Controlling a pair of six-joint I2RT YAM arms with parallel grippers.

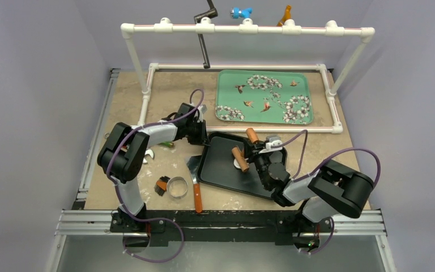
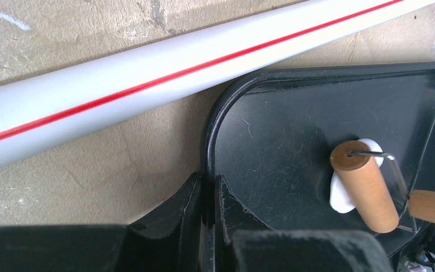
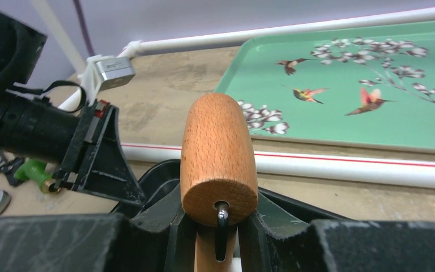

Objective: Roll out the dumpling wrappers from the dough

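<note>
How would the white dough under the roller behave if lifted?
The dough looks thin and flattened, so it is probably floppy and easily torn. Pressed on the tray by the roller, it may stick rather than slide.

We note the wooden roller [image 3: 218,153] near and central, end face toward us with a wire pin in it, its handle pinched by the right gripper [image 3: 218,241]. The left gripper [image 3: 99,170] meets the black tray [image 3: 160,173] rim at left. Beyond lie a red-striped white pipe [image 3: 345,167] and, far right, a hummingbird-printed green tray [image 3: 408,122].

dumpling wrapper [image 2: 340,199] half under roller [image 2: 365,187], tray [image 2: 277,141] cropped
</note>
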